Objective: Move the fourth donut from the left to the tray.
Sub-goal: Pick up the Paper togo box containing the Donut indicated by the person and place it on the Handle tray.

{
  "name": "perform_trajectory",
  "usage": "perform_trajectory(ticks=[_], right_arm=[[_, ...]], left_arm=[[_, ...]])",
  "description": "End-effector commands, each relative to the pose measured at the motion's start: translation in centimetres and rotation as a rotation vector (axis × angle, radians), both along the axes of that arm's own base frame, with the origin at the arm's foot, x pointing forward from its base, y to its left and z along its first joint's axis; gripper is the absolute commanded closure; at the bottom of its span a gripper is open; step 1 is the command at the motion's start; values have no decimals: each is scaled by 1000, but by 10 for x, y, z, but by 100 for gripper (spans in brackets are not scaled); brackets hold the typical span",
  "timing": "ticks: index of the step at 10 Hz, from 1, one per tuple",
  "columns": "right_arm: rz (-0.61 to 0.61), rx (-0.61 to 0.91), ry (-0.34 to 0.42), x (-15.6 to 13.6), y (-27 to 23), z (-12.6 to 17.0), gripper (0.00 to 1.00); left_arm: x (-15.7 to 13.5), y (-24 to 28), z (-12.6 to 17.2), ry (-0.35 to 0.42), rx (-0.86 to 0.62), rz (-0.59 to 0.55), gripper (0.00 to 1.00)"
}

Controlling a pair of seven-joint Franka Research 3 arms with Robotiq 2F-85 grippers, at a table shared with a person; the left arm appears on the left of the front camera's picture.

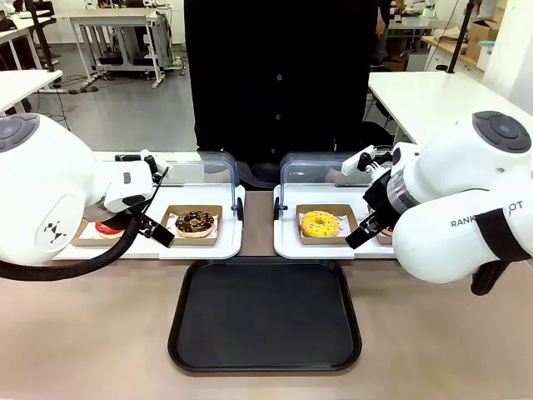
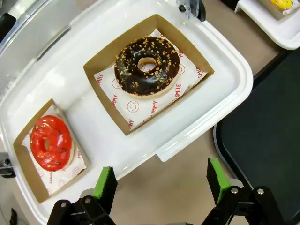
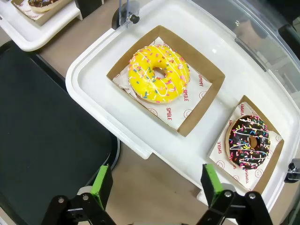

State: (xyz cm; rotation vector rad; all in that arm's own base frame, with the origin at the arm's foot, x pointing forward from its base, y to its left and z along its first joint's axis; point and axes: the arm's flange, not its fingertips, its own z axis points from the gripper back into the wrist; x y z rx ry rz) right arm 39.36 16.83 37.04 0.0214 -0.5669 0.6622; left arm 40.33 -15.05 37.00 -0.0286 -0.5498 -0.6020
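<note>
On my left white tray point(image 2: 91, 119) sit a red donut point(image 2: 50, 143) and a crumb-topped chocolate donut point(image 2: 147, 66). My right white tray point(image 3: 91, 82) holds a yellow sprinkled donut point(image 3: 158, 74). A person in black point(image 1: 275, 75) stands across the desk point(image 1: 92, 333).

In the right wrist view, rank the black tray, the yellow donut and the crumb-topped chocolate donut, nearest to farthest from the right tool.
1. Black tray, just beside the right tool, on the picture's left.
2. Yellow donut, ahead, centre.
3. Crumb-topped chocolate donut, far top-left corner.
</note>
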Motion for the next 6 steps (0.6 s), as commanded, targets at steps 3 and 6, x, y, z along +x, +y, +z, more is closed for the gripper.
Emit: perform_trajectory(ticks=[3, 6], right_arm=[[7, 84, -19, 14, -24, 66, 0], [90, 261, 27, 30, -109, 138, 0]], left_arm=[[6, 34, 58, -11, -83, 3, 0], [13, 122, 118, 57, -252, -146, 0]])
